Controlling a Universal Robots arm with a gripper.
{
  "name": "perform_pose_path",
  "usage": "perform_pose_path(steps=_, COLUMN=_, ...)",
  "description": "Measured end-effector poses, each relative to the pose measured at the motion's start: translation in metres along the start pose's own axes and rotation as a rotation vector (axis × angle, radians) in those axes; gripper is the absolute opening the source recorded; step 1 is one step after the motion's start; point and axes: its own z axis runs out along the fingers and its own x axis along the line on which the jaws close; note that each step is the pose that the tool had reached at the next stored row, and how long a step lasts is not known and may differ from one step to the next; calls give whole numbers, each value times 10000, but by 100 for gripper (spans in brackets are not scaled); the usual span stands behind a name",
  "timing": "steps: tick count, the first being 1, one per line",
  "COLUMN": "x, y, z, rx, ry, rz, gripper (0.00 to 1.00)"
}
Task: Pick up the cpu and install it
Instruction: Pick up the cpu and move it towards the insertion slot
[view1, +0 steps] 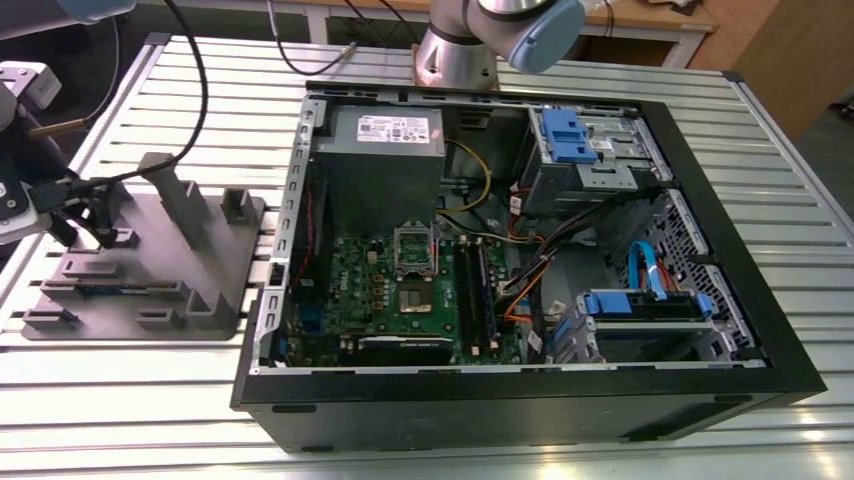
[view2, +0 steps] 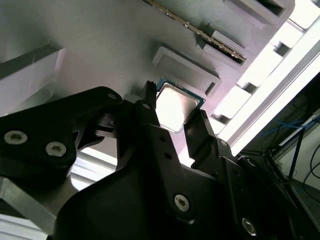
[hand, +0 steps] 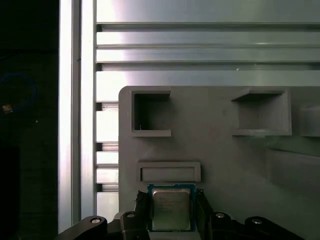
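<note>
1. In the exterior view, a slatted metal bench (view1: 160, 400) carries an open black computer case (view1: 534, 405) and, towards that view's left, a grey plastic fixture (view1: 147, 290) with upright blocks and pockets.
2. The robot's hand (view1: 83, 228) hangs low over the fixture's far left part, well apart from the case.
3. In both wrist views, the cpu (hand: 171, 209) (view2: 175, 106) lies flat with its silver top up, against the fixture's pale grey surface, just beside a shallow rectangular recess (hand: 169, 171).
4. The hand (hand: 171, 216) is closed in on the cpu: its dark fingers (hand: 141, 212) sit against two opposite edges, one on each side.
5. I cannot tell whether the cpu rests on the fixture or is raised a little off it.
6. Inside the case lies the green motherboard (view1: 387, 300). Its dark square socket (view1: 416, 255) has a metal frame and sits near the board's middle.
</note>
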Motion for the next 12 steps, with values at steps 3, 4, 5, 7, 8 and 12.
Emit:
perform_pose_path(steps=3, x=0, y=1, z=-15, rx=-1, ry=-1, rz=1, gripper=47)
perform_pose_path(steps=4, x=-1, y=1, z=-15, rx=-2, ry=-3, rz=1, gripper=47)
perform_pose_path(steps=5, x=-1, y=1, z=-16, rx=-2, ry=-2, rz=0, gripper=47)
perform_pose_path(steps=7, x=0, y=1, z=-18, rx=0, ry=0, rz=0, gripper=47)
perform_pose_path(steps=8, x=0, y=1, z=-19, rx=-1, ry=-1, rz=0, gripper=47)
perform_pose_path(steps=12, x=0, y=2, z=-40, rx=0, ry=0, rz=1, gripper=47)
